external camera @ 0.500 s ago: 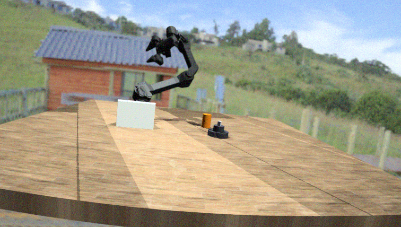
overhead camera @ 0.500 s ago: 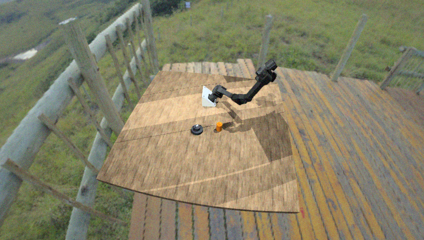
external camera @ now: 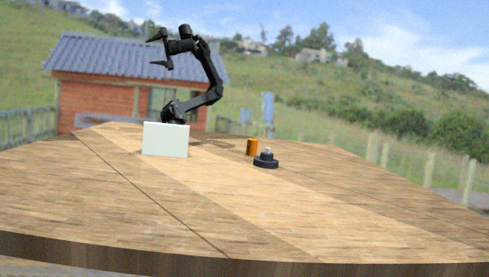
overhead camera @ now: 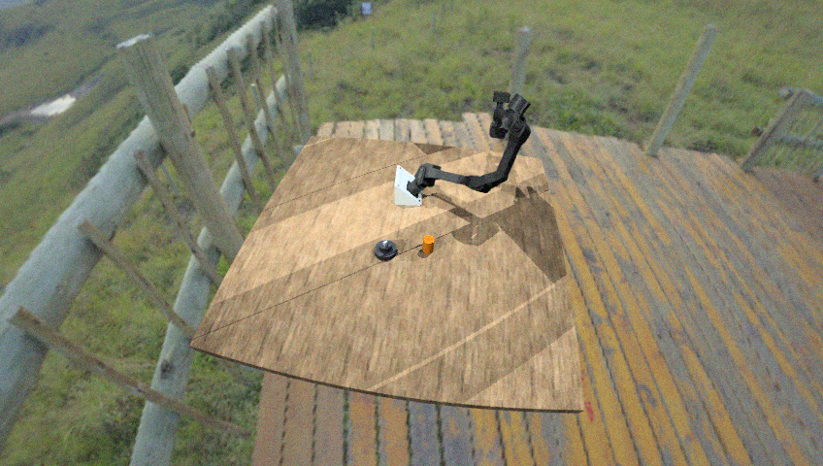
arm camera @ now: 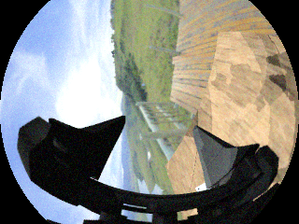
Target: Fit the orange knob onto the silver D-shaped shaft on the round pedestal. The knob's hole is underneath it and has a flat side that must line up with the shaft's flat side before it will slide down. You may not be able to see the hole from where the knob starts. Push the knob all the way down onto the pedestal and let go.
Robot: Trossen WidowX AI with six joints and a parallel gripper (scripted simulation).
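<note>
The orange knob [overhead camera: 427, 245] [external camera: 251, 147] stands upright on the wooden table; its underside and hole are hidden. The dark round pedestal [overhead camera: 378, 253] [external camera: 266, 164] stands close beside it, with the small silver shaft [overhead camera: 384, 243] [external camera: 267, 149] bare on top. The shaft's flat side cannot be made out. My gripper [external camera: 148, 52] [arm camera: 161, 124] is wide open and empty, raised high above the table and well away from the knob and pedestal. It points sideways; the wrist view shows sky, grass and part of the table, but neither knob nor pedestal.
A white angled block [overhead camera: 406, 196] [external camera: 165, 140] stands at the arm's base on the table [overhead camera: 346, 323] [external camera: 240, 219]. The arm [overhead camera: 450, 176] [external camera: 201, 100] reaches up from there. Shadows cross the table top. A wooden deck and railings lie beyond its edges.
</note>
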